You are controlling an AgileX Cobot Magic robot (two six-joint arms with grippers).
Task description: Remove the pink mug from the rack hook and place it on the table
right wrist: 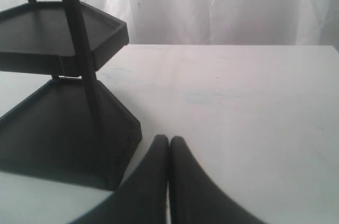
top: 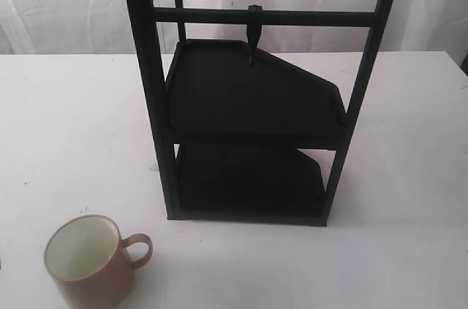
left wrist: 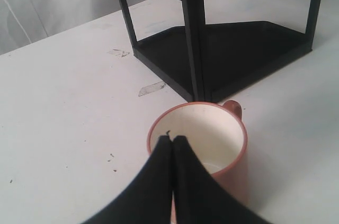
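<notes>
The pink mug (top: 84, 261) stands upright on the white table (top: 73, 119) at the front left, its handle turned toward the rack (top: 153, 104). The black rack hook (top: 254, 31) hangs bare from the crossbar. In the left wrist view my left gripper (left wrist: 172, 138) is shut with nothing between its fingers, its tips lying in front of the near rim of the mug (left wrist: 217, 128). My right gripper (right wrist: 169, 139) is shut and empty over bare table beside the rack's lower tray (right wrist: 58, 128). Neither gripper shows in the exterior view.
The rack's two black tray shelves (top: 248, 97) stand mid-table, just behind and right of the mug. Two small tape scraps (left wrist: 152, 88) lie on the table near the rack's foot. A white curtain (right wrist: 222, 7) closes off the back.
</notes>
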